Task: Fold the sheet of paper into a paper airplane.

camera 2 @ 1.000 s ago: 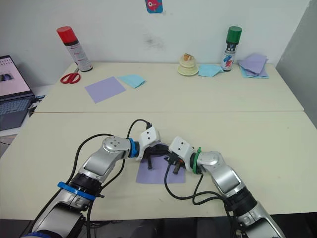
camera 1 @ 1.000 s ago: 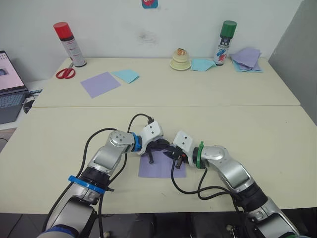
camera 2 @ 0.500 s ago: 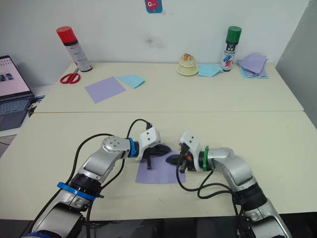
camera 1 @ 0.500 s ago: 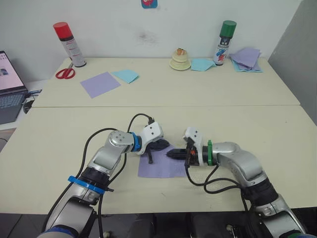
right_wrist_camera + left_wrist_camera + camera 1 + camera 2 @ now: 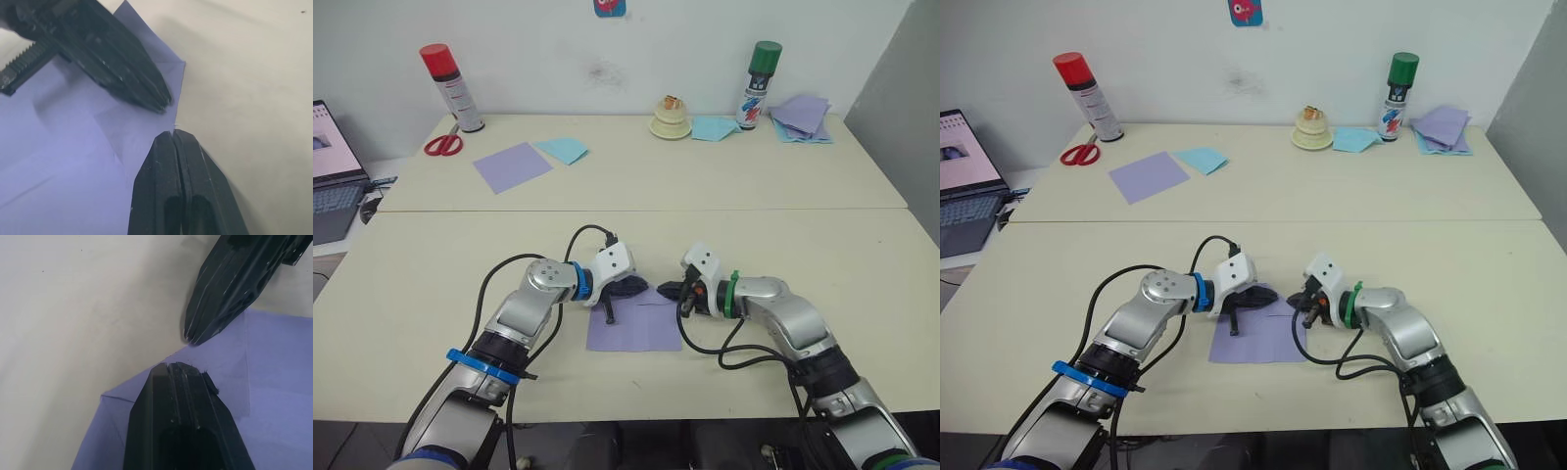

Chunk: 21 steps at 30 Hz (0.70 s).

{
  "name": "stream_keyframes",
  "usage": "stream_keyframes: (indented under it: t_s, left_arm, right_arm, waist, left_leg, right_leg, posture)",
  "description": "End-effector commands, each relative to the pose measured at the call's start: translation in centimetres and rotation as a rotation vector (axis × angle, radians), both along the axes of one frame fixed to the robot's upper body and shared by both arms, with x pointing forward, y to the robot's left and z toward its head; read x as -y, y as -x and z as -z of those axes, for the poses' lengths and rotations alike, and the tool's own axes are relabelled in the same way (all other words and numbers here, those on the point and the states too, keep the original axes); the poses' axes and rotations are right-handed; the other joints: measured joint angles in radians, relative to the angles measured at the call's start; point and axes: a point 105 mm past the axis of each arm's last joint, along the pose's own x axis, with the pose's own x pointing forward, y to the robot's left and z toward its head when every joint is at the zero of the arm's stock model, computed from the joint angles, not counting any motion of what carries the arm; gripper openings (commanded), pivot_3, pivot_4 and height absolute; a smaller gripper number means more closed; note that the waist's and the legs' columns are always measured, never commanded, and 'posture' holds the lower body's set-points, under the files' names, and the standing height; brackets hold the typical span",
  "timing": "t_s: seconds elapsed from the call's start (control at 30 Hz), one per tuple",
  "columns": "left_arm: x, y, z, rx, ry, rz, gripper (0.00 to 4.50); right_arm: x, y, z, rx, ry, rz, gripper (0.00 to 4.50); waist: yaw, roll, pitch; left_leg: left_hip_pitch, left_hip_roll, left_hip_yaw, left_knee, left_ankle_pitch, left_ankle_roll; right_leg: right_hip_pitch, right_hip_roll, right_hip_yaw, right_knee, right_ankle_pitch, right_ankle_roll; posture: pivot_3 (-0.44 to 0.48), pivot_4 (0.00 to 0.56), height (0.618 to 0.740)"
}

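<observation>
Left eye view shows the sheet of paper (image 5: pixel 633 326) lying flat on the near table, a far corner folded over. Both grippers meet at its far edge: left gripper (image 5: pixel 633 287) fingers closed, pressing the flap, probably pinning it; right gripper (image 5: pixel 672 290) fingers closed, tip just beside, apparently sharpening the crease.

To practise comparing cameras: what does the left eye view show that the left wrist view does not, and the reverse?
Left eye view alone: the whole table, two spray cans, scissors, spare sheets and both arms.

Left wrist view alone: fine creases at the paper's far edge, and both pincers' tips closed, nearly meeting.

Shared: the sheet of paper, the left pincer and the right pincer at that edge.
</observation>
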Motion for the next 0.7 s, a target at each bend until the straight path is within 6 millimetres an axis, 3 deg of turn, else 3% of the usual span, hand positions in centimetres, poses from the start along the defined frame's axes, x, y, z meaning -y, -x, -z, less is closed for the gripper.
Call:
stream_keyframes:
  t_s: [0.03, 0.2, 0.5, 0.7]
  left_arm:
    - [-0.8, 0.2, 1.3, -0.032, -0.043, -0.021, 0.0]
    - [-1.0, 0.2, 1.4, -0.034, -0.045, -0.028, 0.0]
    - [-0.8, 0.2, 1.2, -0.034, -0.044, -0.023, 0.0]
    - [-0.6, 0.3, 1.3, -0.037, -0.046, -0.015, 0.0]
  right_arm:
    - [1.8, 0.9, 0.9, -0.03, 0.039, 0.014, 0.03]
    - [2.1, 2.1, 0.1, 0.015, 0.004, -0.03, 0.03]
    - [0.5, 0.1, -2.8, 0.089, -0.155, 0.033, 0.03]
    - [-1.4, 0.4, -1.0, 0.066, -0.073, -0.014, 0.03]
  waist:
    - [0.0, 0.0, -0.001]
    - [0.001, 0.0, -0.004]
    - [0.0, 0.0, -0.004]
    - [0.0, 0.0, -0.004]
  left_leg:
    - [0.0, 0.0, 0.0, 0.0, 0.0, 0.0]
    - [0.0, 0.0, 0.0, 0.0, 0.0, 0.0]
    - [0.0, 0.0, 0.0, 0.0, 0.0, 0.0]
    - [0.0, 0.0, 0.0, 0.0, 0.0, 0.0]
  right_leg:
    - [0.0, 0.0, 0.0, 0.0, 0.0, 0.0]
    - [0.001, 0.0, -0.001, -0.001, 0.0, 0.0]
    - [0.001, 0.0, 0.0, 0.0, 0.0, 0.0]
    - [0.0, 0.0, 0.0, 0.0, 0.0, 0.0]
  posture:
    - [0.0, 0.15, 0.74]
    - [0.0, 0.15, 0.74]
    - [0.0, 0.15, 0.74]
    - [0.0, 0.15, 0.74]
